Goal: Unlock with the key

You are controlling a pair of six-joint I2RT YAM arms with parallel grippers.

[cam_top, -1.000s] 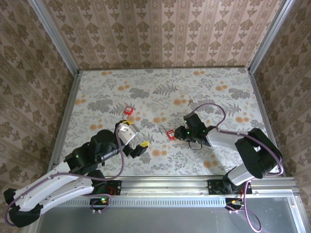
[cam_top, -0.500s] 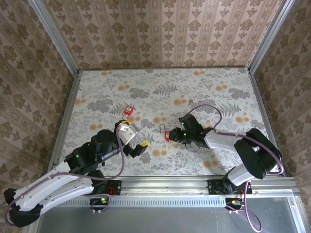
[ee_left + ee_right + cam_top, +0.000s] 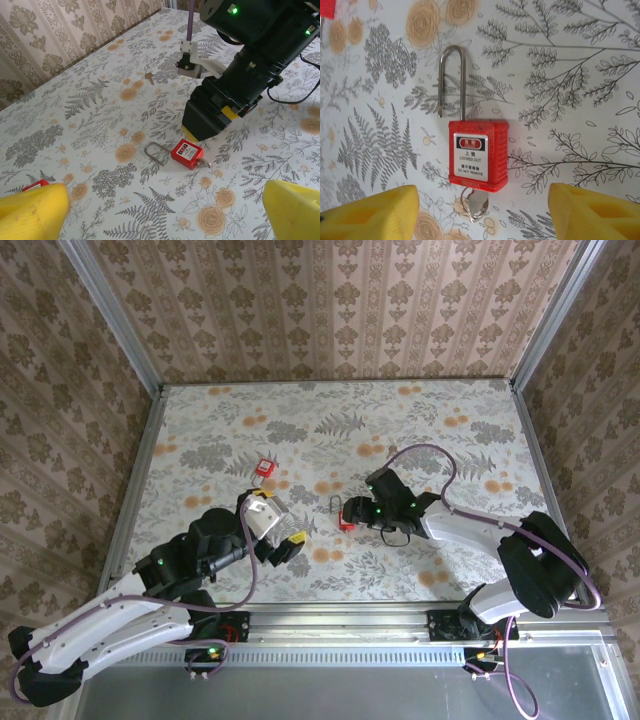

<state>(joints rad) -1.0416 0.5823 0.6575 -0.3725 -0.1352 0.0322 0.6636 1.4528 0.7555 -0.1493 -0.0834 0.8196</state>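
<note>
A red padlock (image 3: 478,155) lies flat on the flowered table (image 3: 420,430), a silver key (image 3: 476,204) stuck in its bottom. One leg of its steel shackle (image 3: 452,80) ends free above the body. My right gripper (image 3: 480,215) is open, its yellow fingertips (image 3: 375,212) on either side of the key end, touching nothing. From above, the padlock (image 3: 347,520) sits at the right gripper's (image 3: 354,512) tips. My left gripper (image 3: 282,518) is open and empty, a short way left of the padlock (image 3: 187,154).
A second small red lock (image 3: 264,468) lies farther back on the left. Patterned walls with metal rails (image 3: 135,490) enclose the table. The right arm's purple cable (image 3: 440,465) loops above its wrist.
My right gripper has opened from nearly shut at the key and has shifted slightly left. The left arm has not moved.
</note>
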